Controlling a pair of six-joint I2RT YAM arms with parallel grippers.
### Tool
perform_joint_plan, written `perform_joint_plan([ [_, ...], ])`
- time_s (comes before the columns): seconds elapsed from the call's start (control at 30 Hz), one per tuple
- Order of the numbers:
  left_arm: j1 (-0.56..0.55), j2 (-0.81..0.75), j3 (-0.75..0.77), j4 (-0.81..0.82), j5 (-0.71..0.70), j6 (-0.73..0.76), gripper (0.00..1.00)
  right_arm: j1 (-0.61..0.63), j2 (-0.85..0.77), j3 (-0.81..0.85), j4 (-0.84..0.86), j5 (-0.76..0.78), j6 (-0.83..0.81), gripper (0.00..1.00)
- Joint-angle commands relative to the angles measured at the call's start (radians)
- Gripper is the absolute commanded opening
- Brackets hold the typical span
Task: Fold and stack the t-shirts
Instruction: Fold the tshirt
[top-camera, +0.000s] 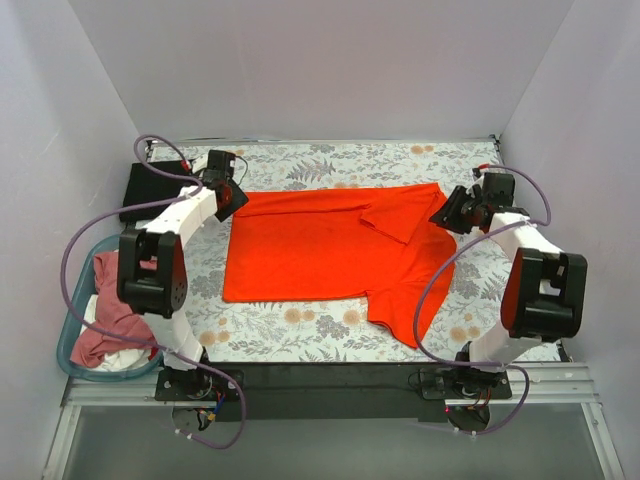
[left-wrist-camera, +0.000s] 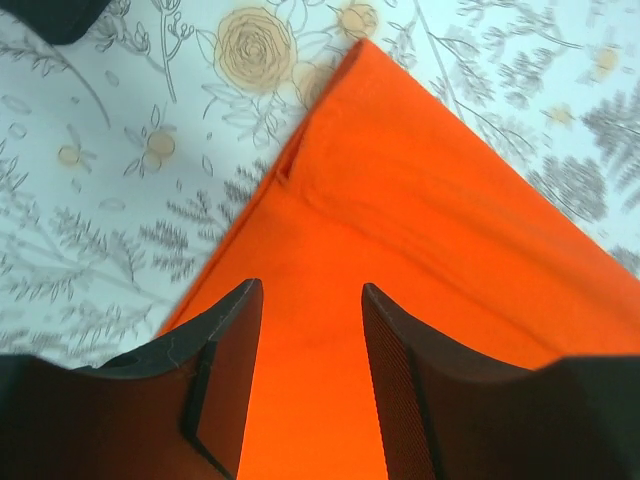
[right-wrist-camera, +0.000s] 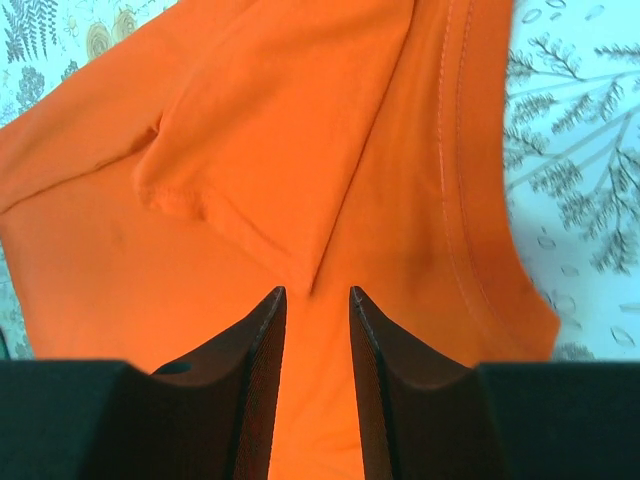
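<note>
Near left, a teal basket (top-camera: 66, 335) held a dusty pink tee (top-camera: 105, 300) and a white tee (top-camera: 122, 358). The orange-red t-shirt (top-camera: 320, 255) lay spread mid-desk (top-camera: 300, 335). At its far edge, the left gripper (left-wrist-camera: 310, 300) hung moderately parted and the right gripper (right-wrist-camera: 317, 300) narrowly parted, both above the cloth.

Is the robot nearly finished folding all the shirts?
Not nearly. Done: a black t-shirt lies in the far left corner, looking folded. In hand: the orange t-shirt is spread out with one sleeve folded in; the left end effector and right end effector sit open over its far corners. Left: the pink t-shirt and white t-shirt are heaped in the basket; nothing is stacked.
</note>
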Motion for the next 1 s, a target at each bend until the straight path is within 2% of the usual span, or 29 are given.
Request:
perform_joint_plan([
  [0.0, 0.026, 0.085, 0.082, 0.030, -0.030, 0.030, 0.43, -0.006, 0.071, 0.070, 0.111, -0.058, 0.027, 0.38],
  [0.13, 0.038, 0.238, 0.188, 0.035, -0.053, 0.058, 0.40, -0.005, 0.173, 0.113, 0.130, -0.099, 0.031, 0.37],
  [0.37, 0.040, 0.329, 0.268, 0.027, -0.074, 0.070, 0.34, -0.005, 0.218, 0.113, 0.135, -0.145, 0.022, 0.36],
  [0.73, 0.038, 0.309, 0.248, 0.000, -0.065, 0.070, 0.28, 0.005, 0.229, 0.092, 0.139, -0.161, 0.024, 0.36],
  [0.97, 0.038, 0.307, 0.273, -0.025, -0.062, 0.082, 0.18, 0.006, 0.224, 0.089, 0.139, -0.158, 0.028, 0.36],
])
